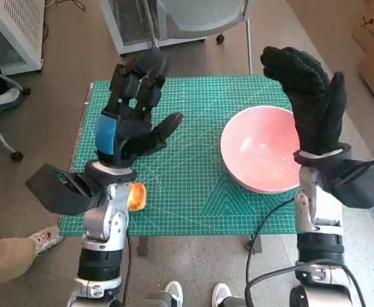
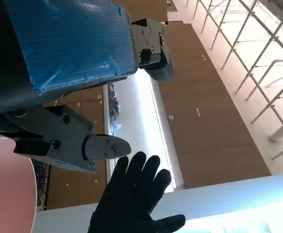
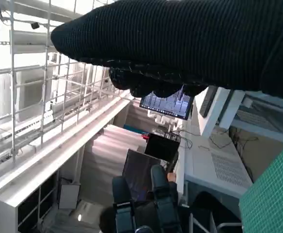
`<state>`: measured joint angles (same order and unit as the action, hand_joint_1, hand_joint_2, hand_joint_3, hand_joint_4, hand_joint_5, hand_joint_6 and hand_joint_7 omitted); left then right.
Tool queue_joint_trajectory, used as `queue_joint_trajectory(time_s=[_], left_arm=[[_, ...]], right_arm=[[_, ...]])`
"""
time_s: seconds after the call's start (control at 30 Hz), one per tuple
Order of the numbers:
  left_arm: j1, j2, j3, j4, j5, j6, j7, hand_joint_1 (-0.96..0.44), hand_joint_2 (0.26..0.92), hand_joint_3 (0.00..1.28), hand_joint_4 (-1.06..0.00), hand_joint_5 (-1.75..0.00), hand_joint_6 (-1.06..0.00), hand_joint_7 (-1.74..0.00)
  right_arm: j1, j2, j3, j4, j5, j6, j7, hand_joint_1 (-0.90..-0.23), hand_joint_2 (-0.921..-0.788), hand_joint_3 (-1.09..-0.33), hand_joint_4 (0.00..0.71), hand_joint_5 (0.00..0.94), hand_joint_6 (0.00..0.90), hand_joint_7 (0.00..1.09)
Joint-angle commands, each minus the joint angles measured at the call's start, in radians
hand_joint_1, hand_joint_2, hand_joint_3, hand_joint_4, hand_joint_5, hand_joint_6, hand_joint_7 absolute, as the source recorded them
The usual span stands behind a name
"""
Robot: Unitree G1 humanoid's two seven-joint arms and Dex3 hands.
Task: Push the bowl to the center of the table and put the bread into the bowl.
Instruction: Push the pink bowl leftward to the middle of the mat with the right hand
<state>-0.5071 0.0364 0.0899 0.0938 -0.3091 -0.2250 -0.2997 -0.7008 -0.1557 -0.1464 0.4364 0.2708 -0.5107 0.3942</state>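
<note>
green mat (image 1: 193,192): bowl (image 1: 260,147) mouth-up, right side.

Colours/patterns, head view mostly

Desk (image 1: 193,204) mat: green w/ fine pale grid + diagonal lines. Bowl (image 1: 262,148): pale pink, glossy. Bread (image 1: 136,196): golden-orange, browner at edge. Left hand (image 1: 133,112): black, blue tape on back. Right hand (image 1: 312,102): black knit glove. Forearms: pale silver-grey. Floor (image 1: 59,96): brown. Shoes (image 1: 45,238): white w/ red marks.

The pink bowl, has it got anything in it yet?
Empty. In the head view the pink bowl shows only its bare inside, and the bread lies on the green mat beside the left forearm.
</note>
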Motion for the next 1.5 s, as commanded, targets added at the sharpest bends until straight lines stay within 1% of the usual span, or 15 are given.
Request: queue_joint_trajectory(time_s=[0.03,0.2,0.4,0.6,0.67,0.83,0.97,1.07,1.17,1.27,1.37,1.43,1.5], left_arm=[[-0.015,0.003,-0.006,0.000,0.016,-0.017,-0.002,-0.13,0.855,0.33,-0.14,-0.19,0.00,-0.80],[-0.014,0.004,-0.007,0.001,0.019,-0.021,-0.002,-0.13,0.856,0.33,-0.14,-0.19,0.00,-0.79],[-0.013,0.005,-0.005,0.002,0.020,-0.023,-0.003,-0.13,0.857,0.33,-0.14,-0.19,0.00,-0.80],[-0.012,0.006,-0.003,0.002,0.021,-0.024,-0.003,-0.13,0.858,0.33,-0.14,-0.19,0.00,-0.80],[-0.011,0.006,-0.002,0.001,0.021,-0.023,-0.002,-0.13,0.859,0.33,-0.14,-0.19,0.00,-0.80],[-0.011,0.005,-0.002,0.000,0.020,-0.021,-0.001,-0.13,0.860,0.33,-0.14,-0.19,0.00,-0.79],[-0.010,0.005,0.000,-0.001,0.018,-0.019,-0.001,-0.13,0.860,0.33,-0.14,-0.19,0.00,-0.79],[-0.009,0.006,0.002,-0.002,0.015,-0.017,-0.001,-0.13,0.860,0.33,-0.14,-0.19,0.00,-0.79],[-0.008,0.005,0.004,-0.002,0.014,-0.017,-0.002,-0.13,0.860,0.33,-0.14,-0.19,0.00,-0.79],[-0.007,0.003,0.003,-0.005,0.011,-0.015,-0.002,-0.13,0.861,0.33,-0.13,-0.19,0.00,-0.79],[-0.006,0.003,0.004,-0.005,0.009,-0.014,-0.003,-0.13,0.861,0.33,-0.13,-0.19,0.00,-0.80],[-0.006,0.000,0.003,-0.005,0.007,-0.012,-0.004,-0.13,0.861,0.33,-0.13,-0.19,0.00,-0.80],[-0.006,-0.001,0.002,-0.004,0.006,-0.012,-0.004,-0.13,0.861,0.33,-0.13,-0.19,0.00,-0.80]], right_arm=[[-0.003,-0.008,0.001,0.020,0.000,0.012,0.016,-0.537,-0.921,-0.540,0.400,0.000,0.449,0.00],[-0.003,-0.007,-0.003,0.021,0.009,0.019,0.023,-0.534,-0.921,-0.541,0.399,0.000,0.449,0.00],[0.006,-0.017,-0.012,0.004,0.011,0.016,0.024,-0.528,-0.921,-0.540,0.400,0.000,0.450,0.00],[0.006,-0.051,-0.052,0.015,0.025,0.011,0.019,-0.530,-0.921,-0.542,0.403,0.002,0.451,0.00],[0.006,-0.059,-0.062,0.017,0.022,0.006,0.012,-0.531,-0.921,-0.543,0.404,0.002,0.450,0.00],[0.007,-0.098,-0.109,0.056,0.016,-0.034,-0.011,-0.534,-0.921,-0.548,0.404,0.002,0.442,0.00],[-0.003,-0.139,-0.156,0.145,0.024,-0.079,-0.014,-0.539,-0.921,-0.546,0.393,0.000,0.432,0.00],[-0.017,-0.171,-0.190,0.235,0.032,-0.114,-0.013,-0.537,-0.921,-0.542,0.380,0.000,0.426,0.00],[-0.028,-0.189,-0.210,0.300,0.037,-0.137,-0.008,-0.524,-0.921,-0.538,0.376,0.000,0.423,0.00],[-0.036,-0.224,-0.234,0.396,0.028,-0.155,-0.027,-0.509,-0.921,-0.549,0.362,0.000,0.408,0.00],[-0.046,-0.237,-0.242,0.446,0.028,-0.172,-0.031,-0.504,-0.921,-0.560,0.345,0.000,0.400,0.00],[-0.052,-0.256,-0.250,0.514,0.017,-0.172,-0.055,-0.501,-0.921,-0.568,0.342,0.000,0.395,0.00],[-0.057,-0.267,-0.254,0.564,0.009,-0.173,-0.073,-0.495,-0.921,-0.576,0.338,0.000,0.390,0.00]])
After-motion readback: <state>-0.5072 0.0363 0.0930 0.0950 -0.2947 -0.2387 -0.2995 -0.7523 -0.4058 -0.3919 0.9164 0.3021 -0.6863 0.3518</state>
